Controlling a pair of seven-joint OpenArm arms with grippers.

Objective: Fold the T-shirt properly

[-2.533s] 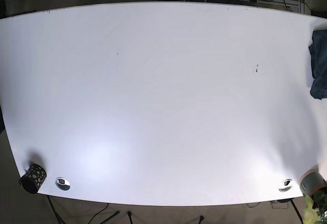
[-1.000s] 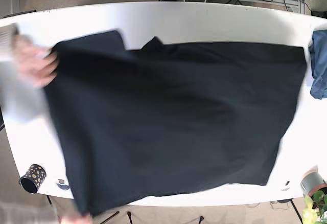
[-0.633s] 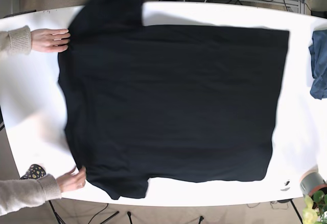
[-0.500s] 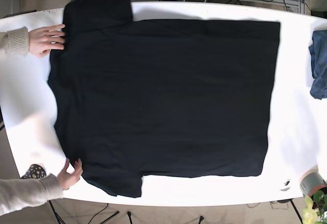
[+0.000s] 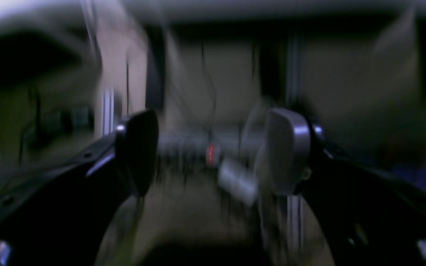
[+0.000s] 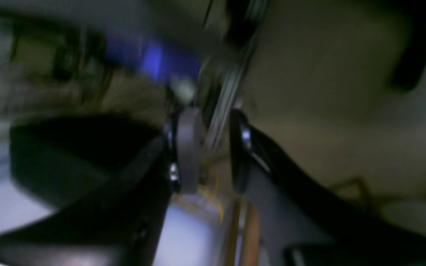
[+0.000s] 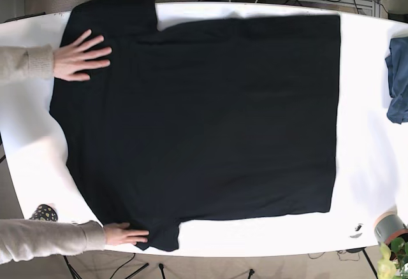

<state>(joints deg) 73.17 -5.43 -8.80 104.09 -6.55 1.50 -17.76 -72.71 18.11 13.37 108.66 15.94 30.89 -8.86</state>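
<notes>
In the base view, a black T-shirt (image 7: 204,126) lies spread flat on the white table (image 7: 366,164), covering most of it. Its sleeves point to 12 and 6 o'clock at the left end, and its straight hem is at 3 o'clock. One human hand (image 7: 81,56) presses the shirt at 10 o'clock, another hand (image 7: 124,235) at 7 o'clock. A blue cloth (image 7: 398,78) lies at the table's 3 o'clock edge.

In the left wrist view, which is blurred, the left gripper (image 5: 213,151) has its jaws released, wide apart and empty.

In the right wrist view, also blurred, the right gripper (image 6: 213,151) has its jaws nearly together with a narrow gap, holding nothing.
</notes>
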